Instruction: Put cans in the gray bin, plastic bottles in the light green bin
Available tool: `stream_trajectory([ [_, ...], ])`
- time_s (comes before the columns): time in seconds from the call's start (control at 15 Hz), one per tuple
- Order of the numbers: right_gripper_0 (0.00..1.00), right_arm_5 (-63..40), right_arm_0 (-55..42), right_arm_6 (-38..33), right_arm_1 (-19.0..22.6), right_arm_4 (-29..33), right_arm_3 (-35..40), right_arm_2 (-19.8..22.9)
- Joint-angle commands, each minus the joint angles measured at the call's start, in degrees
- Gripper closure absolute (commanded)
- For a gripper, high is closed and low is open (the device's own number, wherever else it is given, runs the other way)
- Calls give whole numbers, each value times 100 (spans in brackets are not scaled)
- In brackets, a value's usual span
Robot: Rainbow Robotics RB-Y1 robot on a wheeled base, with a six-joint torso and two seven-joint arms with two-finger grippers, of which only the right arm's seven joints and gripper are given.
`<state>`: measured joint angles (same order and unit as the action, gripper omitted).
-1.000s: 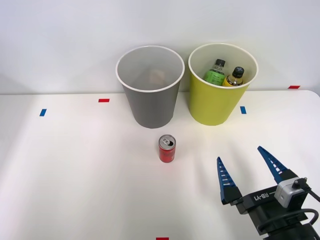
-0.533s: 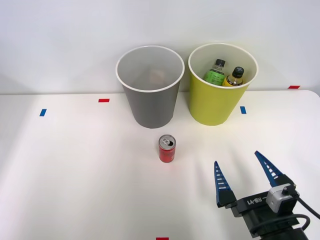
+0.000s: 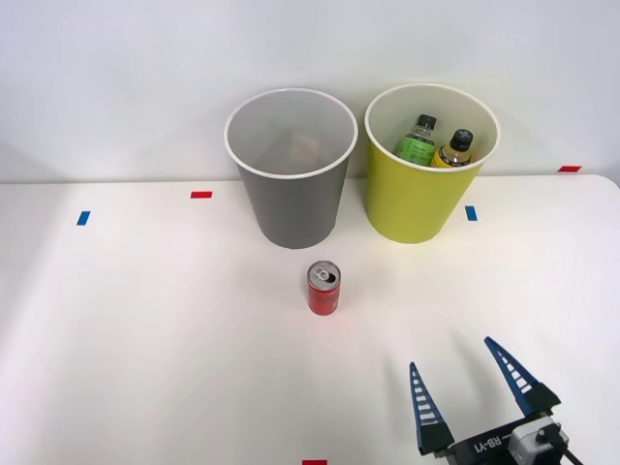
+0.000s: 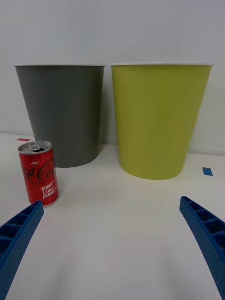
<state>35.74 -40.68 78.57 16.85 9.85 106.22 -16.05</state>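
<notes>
Front view: the right gripper point(image 3: 470, 387) has drawn back toward the robot over the last second and now sits at the near edge of the white table point(image 3: 145, 320), lower than it was a second ago. Its blue ribbed fingers stand wide apart and hold nothing. The small red drink can point(image 3: 324, 288) with the silver pull-tab top stands upright where it was, just in front of the tall tapered gray plastic bin point(image 3: 291, 199) and well apart from the gripper. The two black-capped plastic bottles point(image 3: 436, 143) lie inside the yellow-green plastic bin point(image 3: 426, 208). A pale-orange shape shows inside the gray bin; what it is cannot be told.

Right wrist view: the red can point(image 4: 39, 172) stands just beside one open finger point(image 4: 18, 234), off the midline between them. The gray bin point(image 4: 61, 112) and the yellow-green bin point(image 4: 159, 117) stand behind.

Judgement: the retreat likely sets up a fresh approach; the red can is the remaining item to sort.
</notes>
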Motion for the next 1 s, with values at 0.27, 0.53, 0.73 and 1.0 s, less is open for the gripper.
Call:
stream_trajectory([
  [0.27,0,118,-256,281,-103,0,-294,-21],
  [0.53,0,109,-326,290,-147,-62,-294,-4],
  [0.73,0,118,-405,202,-279,-62,-294,-21],
  [1.0,0,127,-370,-431,-393,-53,-409,-39],
])
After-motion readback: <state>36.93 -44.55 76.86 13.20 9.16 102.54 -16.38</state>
